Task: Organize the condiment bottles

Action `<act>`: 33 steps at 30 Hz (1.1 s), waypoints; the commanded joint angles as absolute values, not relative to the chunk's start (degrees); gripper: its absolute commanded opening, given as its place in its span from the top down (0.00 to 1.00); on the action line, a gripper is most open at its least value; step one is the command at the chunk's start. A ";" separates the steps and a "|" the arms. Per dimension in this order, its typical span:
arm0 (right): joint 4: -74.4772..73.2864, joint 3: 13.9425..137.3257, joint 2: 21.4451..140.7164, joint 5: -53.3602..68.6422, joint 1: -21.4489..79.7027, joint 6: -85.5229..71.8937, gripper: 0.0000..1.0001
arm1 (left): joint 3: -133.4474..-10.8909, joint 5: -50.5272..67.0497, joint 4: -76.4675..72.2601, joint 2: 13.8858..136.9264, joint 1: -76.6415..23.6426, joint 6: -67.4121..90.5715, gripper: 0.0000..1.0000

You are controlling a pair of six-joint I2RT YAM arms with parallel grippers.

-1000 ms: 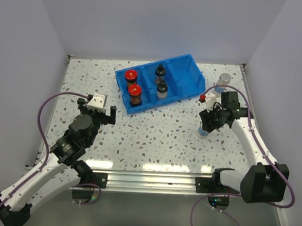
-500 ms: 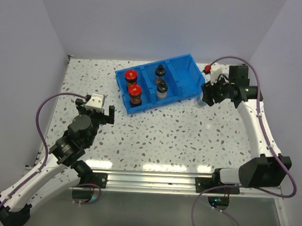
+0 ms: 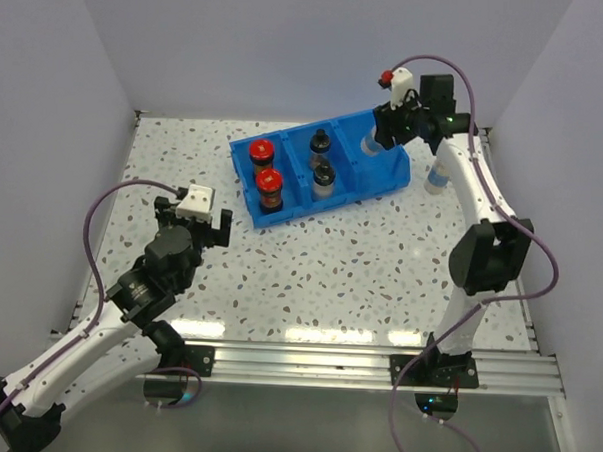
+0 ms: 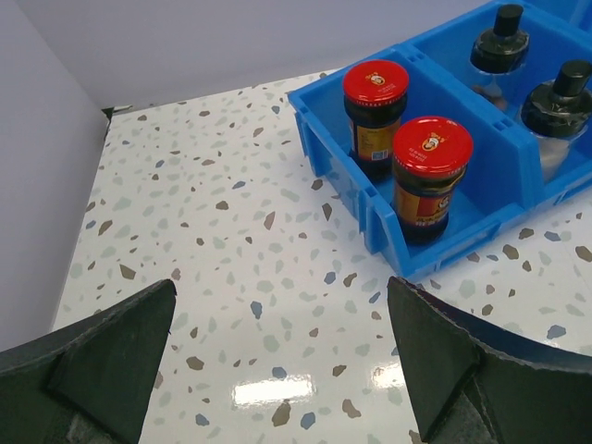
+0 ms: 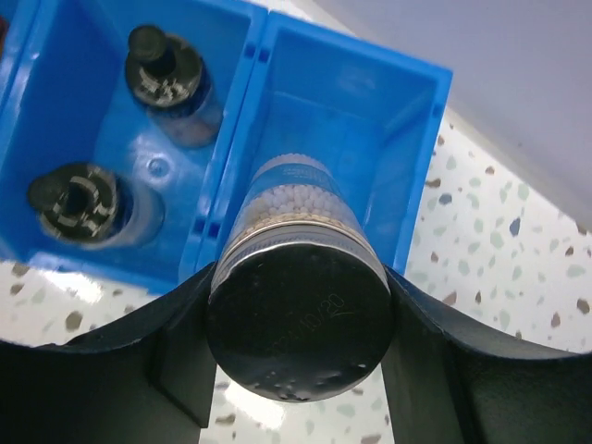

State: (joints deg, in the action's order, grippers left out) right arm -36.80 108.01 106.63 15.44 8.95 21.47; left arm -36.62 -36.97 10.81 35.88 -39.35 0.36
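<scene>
My right gripper [image 3: 378, 139] is shut on a silver-capped jar [image 3: 369, 145] and holds it above the right compartment of the blue bin [image 3: 384, 170]. In the right wrist view the jar's cap [image 5: 298, 324] sits gripped between both fingers [image 5: 180, 324], over that compartment, which holds nothing [image 5: 361, 102]. Two red-capped jars [image 3: 262, 154] [image 3: 270, 188] stand in the left compartment. Two black-capped jars [image 3: 320, 142] [image 3: 325, 177] stand in the middle one. A second silver-capped jar [image 3: 439, 177] stands on the table right of the bin, partly behind my right arm. My left gripper [image 3: 192, 218] [image 4: 282, 296] hangs open over bare table.
White walls close in the speckled table [image 3: 340, 258] on the left, back and right. The bin lies at an angle near the back. A metal rail [image 3: 306, 361] runs along the near edge between the arm bases.
My right arm has carried the silver-capped jar from the table's right side up and back to above the bin's right compartment. The left arm has stayed put.
</scene>
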 commanded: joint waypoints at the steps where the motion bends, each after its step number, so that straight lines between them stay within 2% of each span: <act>1: -30.58 118.98 113.09 11.70 10.98 20.74 1.00 | -35.86 -39.02 9.40 36.47 -39.11 0.26 0.00; 8: -35.68 139.74 131.30 7.91 11.51 23.64 1.00 | -35.60 -39.64 9.23 37.00 -39.11 -1.49 0.00; 14: -34.80 139.92 135.09 7.38 11.69 25.05 1.00 | -35.60 -39.38 8.88 37.35 -39.02 -1.67 0.00; 18: -34.45 139.13 135.53 7.56 11.78 25.31 0.95 | -35.60 -39.29 8.96 37.35 -39.02 -1.67 0.00; 19: -34.37 138.87 135.61 7.38 11.78 25.31 0.89 | -35.60 -39.20 8.96 37.27 -39.11 -1.67 0.00; 23: -33.93 138.43 136.05 7.03 11.78 25.05 0.78 | -35.51 -39.29 8.97 37.18 -39.11 -1.67 0.00; 28: -33.84 137.90 136.49 6.94 11.78 25.49 0.75 | -35.51 -39.46 9.05 37.18 -39.11 -1.67 0.00; 29: -33.66 137.81 136.49 6.77 11.69 25.58 0.66 | -35.51 -39.55 9.05 37.18 -39.11 -1.67 0.00; 31: -33.49 137.55 136.32 6.51 11.69 25.75 0.55 | -35.51 -39.46 9.05 37.09 -39.11 -1.58 0.00; 32: -33.31 137.37 136.14 6.42 11.69 25.75 0.35 | -35.51 -39.55 8.97 37.09 -39.02 -1.67 0.00; 33: -33.14 137.29 136.14 6.33 11.78 25.75 0.28 | -35.51 -39.55 9.05 37.09 -39.02 -1.67 0.00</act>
State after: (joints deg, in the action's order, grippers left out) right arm -38.02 136.18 137.75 7.33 11.73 24.69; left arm -35.75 -38.28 10.79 37.39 -39.33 -0.75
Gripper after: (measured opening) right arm 0.681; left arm 0.997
